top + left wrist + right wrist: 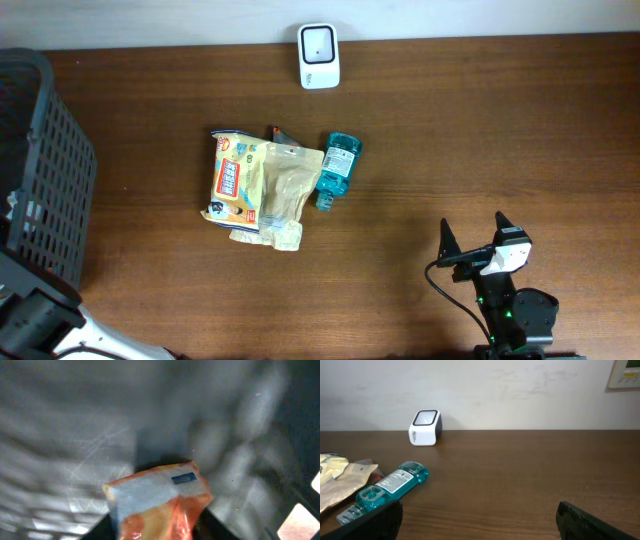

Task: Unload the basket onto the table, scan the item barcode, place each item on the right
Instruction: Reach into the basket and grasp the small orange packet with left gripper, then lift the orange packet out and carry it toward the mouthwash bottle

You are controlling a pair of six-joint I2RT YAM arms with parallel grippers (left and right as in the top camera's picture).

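Observation:
In the left wrist view an orange and white packet (157, 492) with a small blue label lies against the grey basket floor. My left gripper (158, 529) has its dark fingers (107, 530) pressed against both sides of the packet. The white barcode scanner (319, 56) stands at the table's far edge and also appears in the right wrist view as the scanner (425, 427). My right gripper (478, 245) hangs wide open over bare table at the front right, with nothing between its fingers (375, 520).
A black mesh basket (45, 170) stands at the table's left end. In the middle lie a printed snack bag (232, 178), a beige pouch (285, 190) and a blue bottle (337, 168); the bottle (390, 485) lies left of my right gripper.

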